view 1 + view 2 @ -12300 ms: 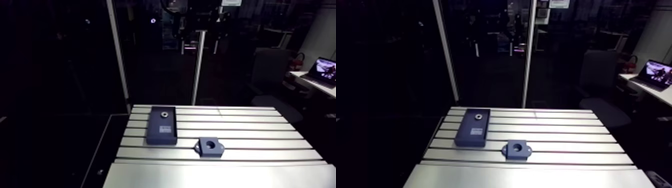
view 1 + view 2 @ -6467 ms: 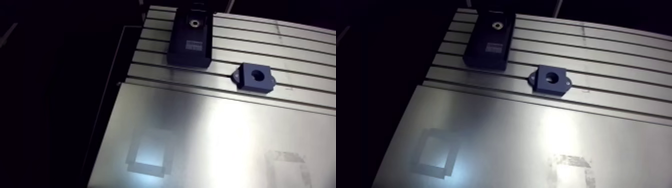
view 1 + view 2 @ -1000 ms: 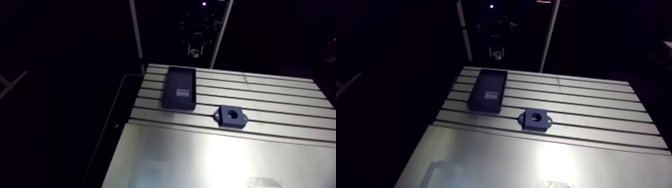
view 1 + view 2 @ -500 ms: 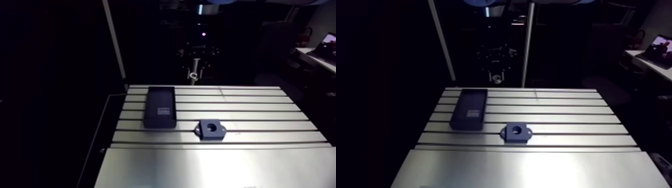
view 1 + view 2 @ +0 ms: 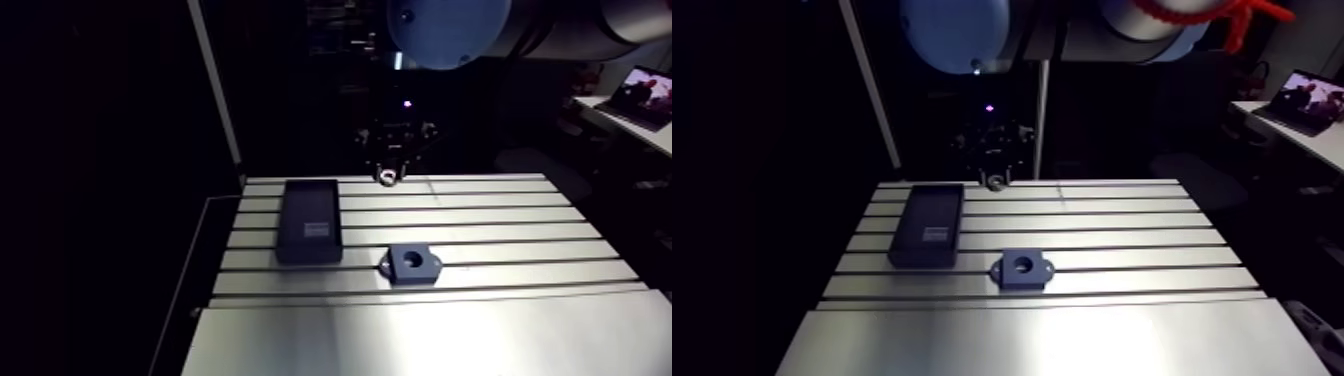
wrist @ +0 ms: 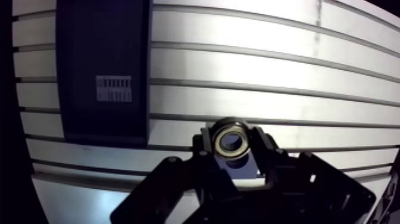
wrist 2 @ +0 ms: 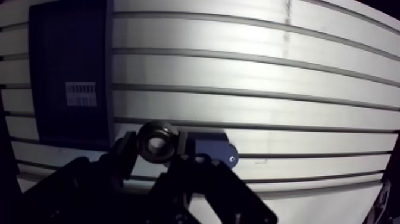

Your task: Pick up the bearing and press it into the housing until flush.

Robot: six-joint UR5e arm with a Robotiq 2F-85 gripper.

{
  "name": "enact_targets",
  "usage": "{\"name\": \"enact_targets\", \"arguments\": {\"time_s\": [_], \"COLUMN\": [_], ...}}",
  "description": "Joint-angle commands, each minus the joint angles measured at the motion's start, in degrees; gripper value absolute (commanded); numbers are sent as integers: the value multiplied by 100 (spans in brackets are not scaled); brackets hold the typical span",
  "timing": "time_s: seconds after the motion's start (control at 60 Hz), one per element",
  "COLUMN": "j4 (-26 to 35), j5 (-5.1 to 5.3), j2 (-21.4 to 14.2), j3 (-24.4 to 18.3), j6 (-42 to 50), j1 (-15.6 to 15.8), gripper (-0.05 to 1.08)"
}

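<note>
Transfer step: the bearing is in hand, not yet seated.
Tabletop nearest.
Housing mid-slots, bore empty.
Dark tray at its 10 o'clock.
Toward 12 o'clock, claw aloft, pinching bearing.
Next: centre over bore, keep square, press down evenly.

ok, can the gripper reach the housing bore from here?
Probably yes: the gripper, shut on the bearing, hangs over the housing with nothing between them. The black tray lies off to one side, apart from the housing.
</note>
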Motion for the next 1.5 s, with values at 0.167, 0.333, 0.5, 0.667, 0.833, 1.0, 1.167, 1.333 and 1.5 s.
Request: {"name": "enact_targets", "arguments": {"time_s": [0.167,0.333,0.5,0.667,0.833,1.0,1.167,1.333,1.5], "j4": [-30,-63,-210,-442,-573,-743,-888,-900,-900], "j5": [-239,-239,-231,-213,-204,-187,-178,-178,-178], "j2": [-10,-19,-95,-193,-221,-230,-213,-171,-144], "j3": [313,495,740,1038,1210,1368,1452,1496,1555], "j6": [-14,-14,-107,-246,-346,-424,-493,-541,-599], "j1": [-95,-103,-187,-320,-381,-436,-516,-526,-569], "gripper": [72,73,75,76,77,78,78,79,79]}}
